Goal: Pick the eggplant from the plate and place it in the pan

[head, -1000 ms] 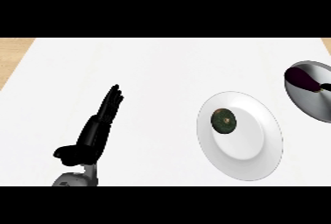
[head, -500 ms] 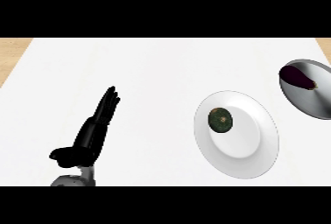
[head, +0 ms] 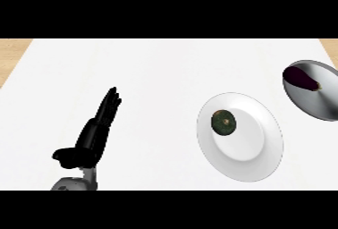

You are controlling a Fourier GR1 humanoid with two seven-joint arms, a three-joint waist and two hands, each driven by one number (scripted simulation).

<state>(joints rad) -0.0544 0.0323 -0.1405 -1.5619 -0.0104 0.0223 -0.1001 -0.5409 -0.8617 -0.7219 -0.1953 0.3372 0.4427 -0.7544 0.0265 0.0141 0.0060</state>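
Observation:
A dark purple eggplant (head: 300, 78) lies in the grey metal pan (head: 318, 102) at the right edge of the head view. Left of the pan stands a white plate (head: 252, 150) with a small round dark green thing (head: 224, 122) on its left part. My left hand (head: 92, 134) rests open at the lower left, fingers straight and pointing up, well away from the plate and the pan, with nothing in it. My right hand does not show.
The white counter top (head: 165, 71) spreads around the plate and the pan. Wooden strips show at the top left corner (head: 12, 56) and the top right corner.
The plate, pan and left hand keep their places relative to each other; the whole view has only drifted slightly.

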